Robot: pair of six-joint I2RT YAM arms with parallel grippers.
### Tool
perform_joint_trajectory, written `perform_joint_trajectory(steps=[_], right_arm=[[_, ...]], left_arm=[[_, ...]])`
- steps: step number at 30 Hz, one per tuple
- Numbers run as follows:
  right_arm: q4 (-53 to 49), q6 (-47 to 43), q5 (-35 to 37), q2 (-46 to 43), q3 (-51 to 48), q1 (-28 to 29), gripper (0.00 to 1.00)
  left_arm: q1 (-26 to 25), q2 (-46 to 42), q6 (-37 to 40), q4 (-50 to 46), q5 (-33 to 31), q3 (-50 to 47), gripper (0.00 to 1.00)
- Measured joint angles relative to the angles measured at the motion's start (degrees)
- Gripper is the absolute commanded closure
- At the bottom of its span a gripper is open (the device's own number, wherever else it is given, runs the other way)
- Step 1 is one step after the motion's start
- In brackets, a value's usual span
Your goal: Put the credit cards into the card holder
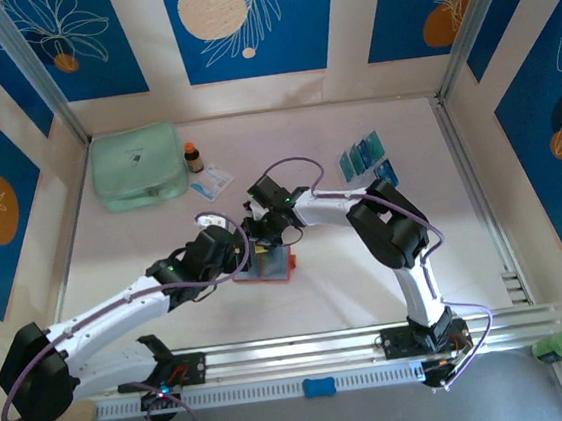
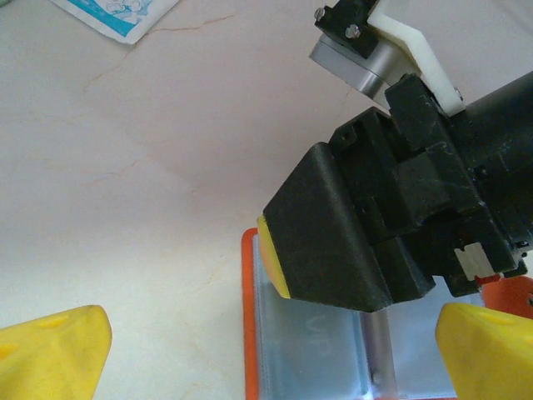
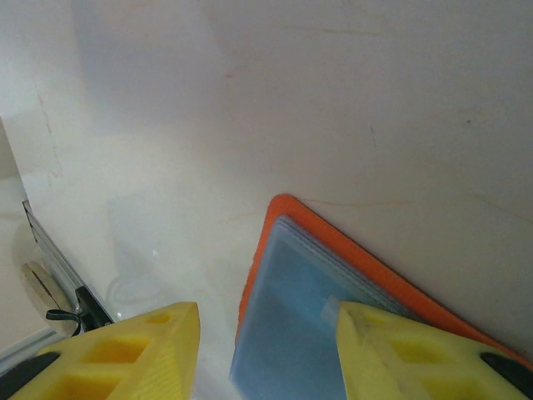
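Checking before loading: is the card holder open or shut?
Open: the card holder lies spread flat, pale inner pockets facing up inside its orange rim.

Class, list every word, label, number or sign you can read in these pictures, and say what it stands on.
Nothing here reads clearly.
Packet: blue print, blurred.
Pouch: small dark mark, too small.
Bottle: label too small.
Cards: markings too small.
Card holder: faint marks on the inner pocket, unclear.
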Motion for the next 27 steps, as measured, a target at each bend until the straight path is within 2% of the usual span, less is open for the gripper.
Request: perform_joint_trajectory(steps=[6,14,21,27], right_arm=[[-0.5,0.0,-0.1,-2.4,-0.9,-0.8,0.52],[-0.9,-0.2,1.5,-16.0,-7.8,-4.6,0.52],[-7.3,-2.5,9.5,-22.3,-14.3,-5.7,0.51],[-14.8,-5.1,18.4,-22.0,-15.7,-2.6,0.51]], left_arm=[[0.1,0.0,-0.1,0.0,0.0,-0.3,0.00],[0.1,1.8,-0.2,0.7,0.0,-0.4,0.00],[0.1,6.7,-0.1,2.1,0.1,-0.4,0.00],[0.2,11.0,0.0,3.3,0.4,-0.1,0.00]])
